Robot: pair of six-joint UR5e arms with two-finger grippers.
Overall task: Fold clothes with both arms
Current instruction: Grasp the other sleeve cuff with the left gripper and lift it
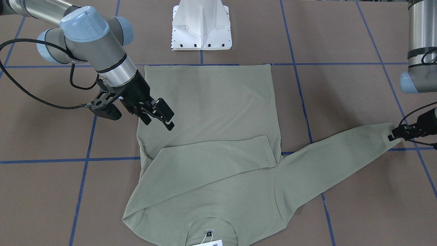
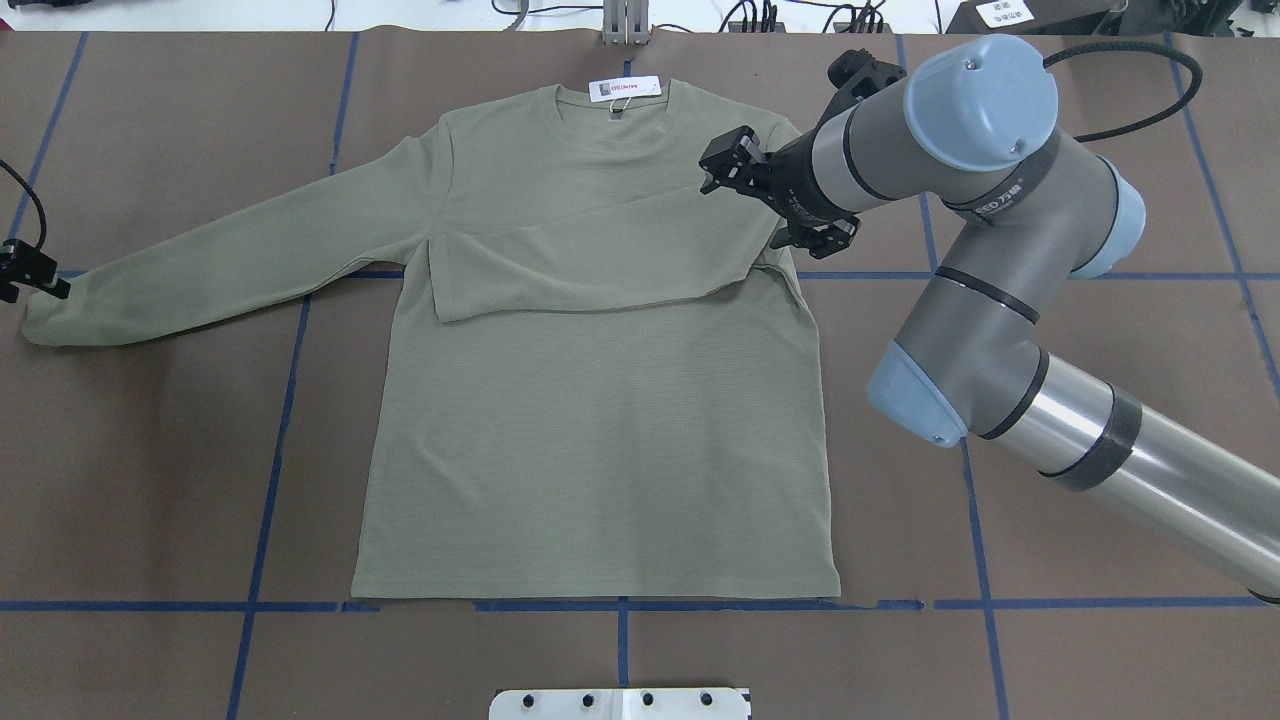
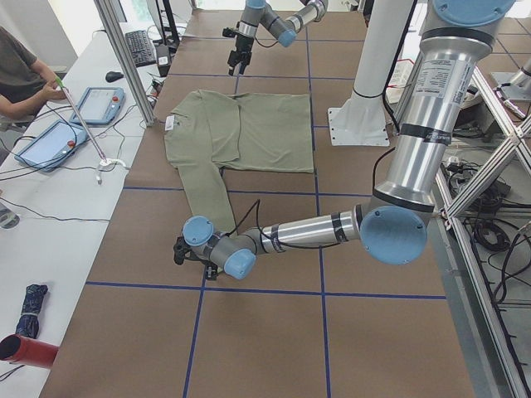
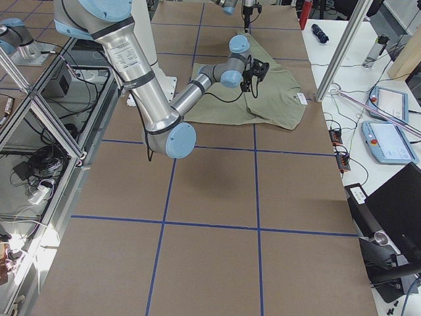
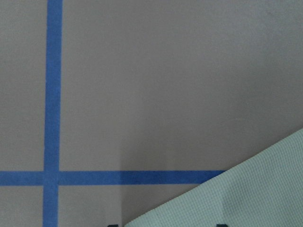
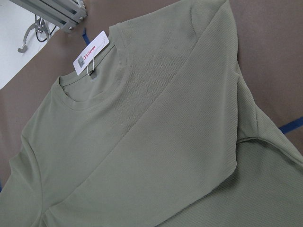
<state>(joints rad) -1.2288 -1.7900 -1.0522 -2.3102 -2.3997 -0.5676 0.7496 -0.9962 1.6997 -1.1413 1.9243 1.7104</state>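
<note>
One soft, light knit shirt lies flat mid-counter, collar toward the far edge. The right gripper hovers wide above it. The left gripper touches the outstretched cuff, grip unclear. Pinch that limp cuff.

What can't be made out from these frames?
1. Left claw on the sleeve cuff: gripped or not is unclear. It is tiny in the front view and cut by the overhead's left edge, and the wrist view shows mostly table.
2. Fabric under the folded sleeve: covered in every view.
</note>
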